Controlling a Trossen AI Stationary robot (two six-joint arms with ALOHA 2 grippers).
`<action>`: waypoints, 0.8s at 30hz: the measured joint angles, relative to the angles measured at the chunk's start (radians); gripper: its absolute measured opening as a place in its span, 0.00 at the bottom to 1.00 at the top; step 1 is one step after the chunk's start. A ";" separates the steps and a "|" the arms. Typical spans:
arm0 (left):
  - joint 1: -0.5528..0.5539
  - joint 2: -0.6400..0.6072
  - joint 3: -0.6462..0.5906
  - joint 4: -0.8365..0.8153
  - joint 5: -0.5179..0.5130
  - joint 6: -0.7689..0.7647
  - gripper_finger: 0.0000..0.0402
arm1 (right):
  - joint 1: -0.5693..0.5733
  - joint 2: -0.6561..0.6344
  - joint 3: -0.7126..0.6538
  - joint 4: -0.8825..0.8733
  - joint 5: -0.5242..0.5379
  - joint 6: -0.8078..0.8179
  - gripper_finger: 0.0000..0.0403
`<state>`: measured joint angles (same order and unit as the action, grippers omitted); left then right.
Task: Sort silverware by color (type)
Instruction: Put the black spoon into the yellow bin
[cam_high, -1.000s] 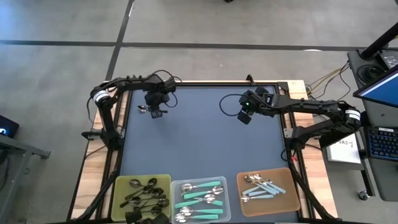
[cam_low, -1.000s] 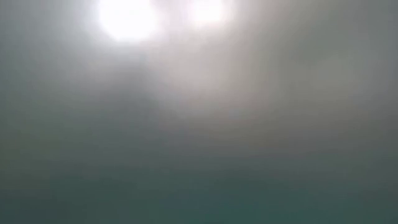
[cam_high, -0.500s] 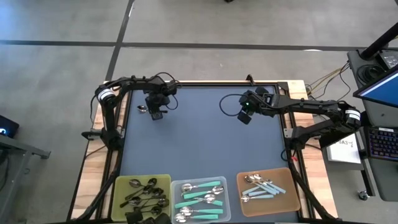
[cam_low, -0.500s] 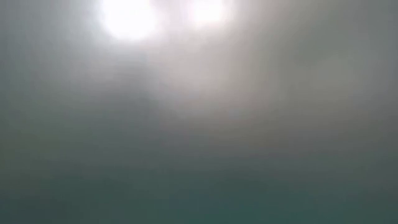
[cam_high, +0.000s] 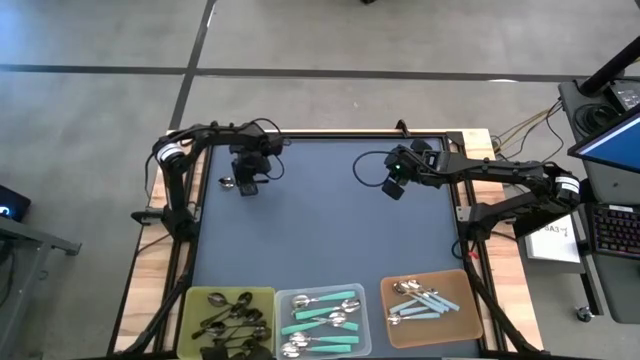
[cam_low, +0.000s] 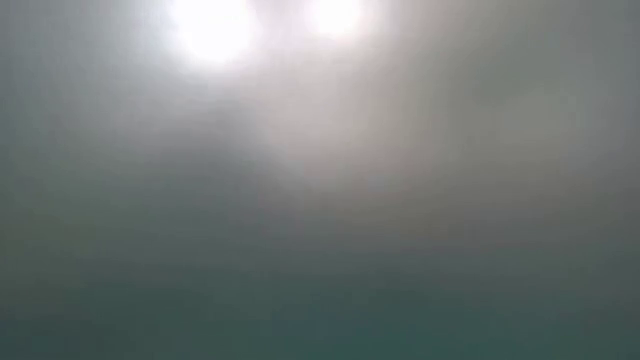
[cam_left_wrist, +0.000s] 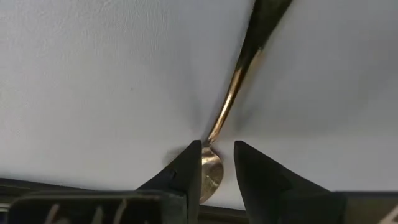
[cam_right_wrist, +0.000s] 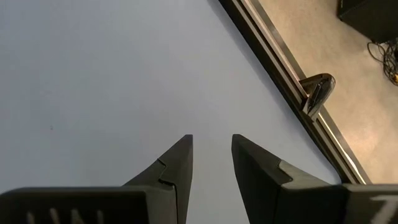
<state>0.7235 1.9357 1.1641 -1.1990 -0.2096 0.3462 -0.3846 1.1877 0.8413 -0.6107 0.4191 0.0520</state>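
A thin dark all-metal spoon lies flat on the dark blue table at the far left, its shiny bowl toward the left edge. My left gripper points steeply down over it. Its fingers are slightly apart, one on each side of the bowl. My right gripper hangs open above the bare mat at the far right, with nothing between its fingers. The low view is only glare. My left gripper comes from above, slanting, with the spoon's bowl end between its fingertips. One finger stands right at the bowl's rim and the other shows a gap. I cannot tell whether either touches the spoon, which lies on the table.
Along the near edge stand a yellow-green tray of dark metal spoons, a clear tray of teal-handled spoons and a brown tray of light-blue-handled spoons. A shiny metal fitting sits on the table's frame by my right gripper.
My left gripper has tipped steeper and rolled a little over the spoon, settling slightly lower onto its bowl end. The spoon's bowl now shows a touch nearer the table's near edge.
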 joint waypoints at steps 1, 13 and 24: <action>0.000 -0.005 0.000 -0.002 0.000 0.000 0.19 | 0.000 0.000 0.000 0.000 0.000 0.000 0.25; -0.003 -0.092 -0.010 0.022 0.011 -0.047 0.19 | 0.000 0.000 0.000 0.000 0.000 0.000 0.25; -0.006 -0.074 -0.017 0.106 0.013 -0.019 0.28 | 0.000 0.000 0.000 0.000 0.000 0.000 0.25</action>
<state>0.7170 1.8614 1.1474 -1.0931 -0.1970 0.3273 -0.3843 1.1877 0.8413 -0.6106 0.4191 0.0521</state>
